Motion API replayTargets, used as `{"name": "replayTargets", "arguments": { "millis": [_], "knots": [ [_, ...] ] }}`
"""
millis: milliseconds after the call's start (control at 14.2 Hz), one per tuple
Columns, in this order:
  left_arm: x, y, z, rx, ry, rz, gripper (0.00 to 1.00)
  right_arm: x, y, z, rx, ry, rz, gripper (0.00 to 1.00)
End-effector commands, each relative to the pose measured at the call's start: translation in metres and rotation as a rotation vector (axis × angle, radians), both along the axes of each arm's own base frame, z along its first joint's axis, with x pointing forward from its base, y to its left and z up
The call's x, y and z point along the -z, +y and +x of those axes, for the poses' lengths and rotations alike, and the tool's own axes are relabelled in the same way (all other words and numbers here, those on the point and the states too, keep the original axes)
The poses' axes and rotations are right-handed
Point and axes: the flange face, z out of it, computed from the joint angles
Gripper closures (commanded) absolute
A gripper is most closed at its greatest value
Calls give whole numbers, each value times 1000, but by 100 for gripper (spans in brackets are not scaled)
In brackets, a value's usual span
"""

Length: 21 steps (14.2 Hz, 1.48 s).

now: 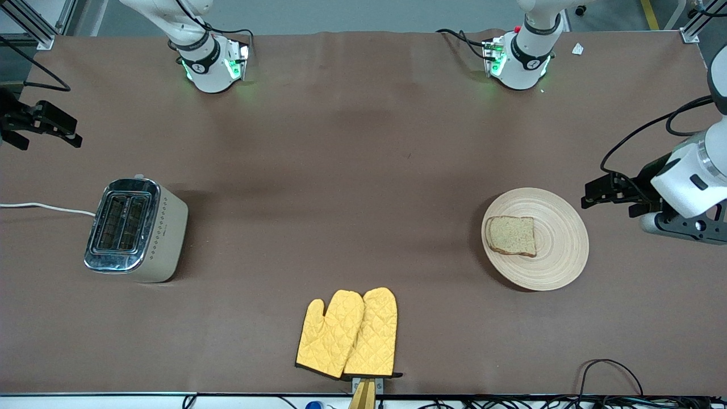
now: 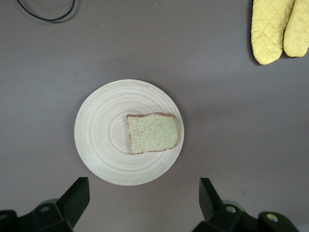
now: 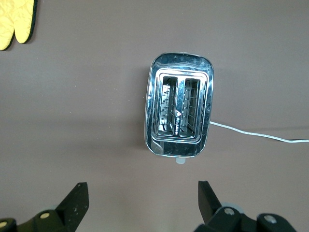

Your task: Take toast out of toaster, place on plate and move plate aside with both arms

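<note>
The toast lies flat on the round light-wood plate, toward the left arm's end of the table. My left gripper hovers open just past the plate's rim at that end, holding nothing. In the left wrist view the toast sits on the plate, and the left gripper shows only bare table between its fingers. My right gripper hangs open and empty at the right arm's end, over the table beside the toaster. In its wrist view the right gripper is apart from the toaster.
A chrome-topped toaster with two empty slots stands toward the right arm's end, and its white cord trails off the table. Two yellow quilted oven mitts lie near the front edge at mid-table. Cables loop at the front edge.
</note>
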Motion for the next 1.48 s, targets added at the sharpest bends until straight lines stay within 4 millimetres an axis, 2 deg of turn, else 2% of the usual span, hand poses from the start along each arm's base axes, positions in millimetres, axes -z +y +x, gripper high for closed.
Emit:
{"name": "replayTargets", "arguments": {
  "millis": [0, 141, 211, 423, 634, 986, 1408],
  "knots": [
    [-21, -29, -23, 56, -32, 108, 0, -4, 1, 1, -8, 3, -13, 0],
    [-33, -29, -38, 60, -51, 157, 0, -4, 1, 1, -7, 3, -12, 0],
    [-39, -22, -43, 46, -58, 169, 0, -4, 1, 1, -8, 3, -13, 0],
    [-62, -31, -63, 52, -80, 186, 0, -4, 2, 1, -10, 3, -13, 0],
    [-73, -32, -84, 40, -70, 196, 0, -4, 1, 1, -8, 3, -12, 0],
    [-73, -32, -101, 35, 2, 176, 0, -4, 1, 1, -8, 3, -12, 0],
    [-66, -30, -143, -22, 26, 183, 0, -4, 1, 1, -8, 2, -13, 0]
  ]
}}
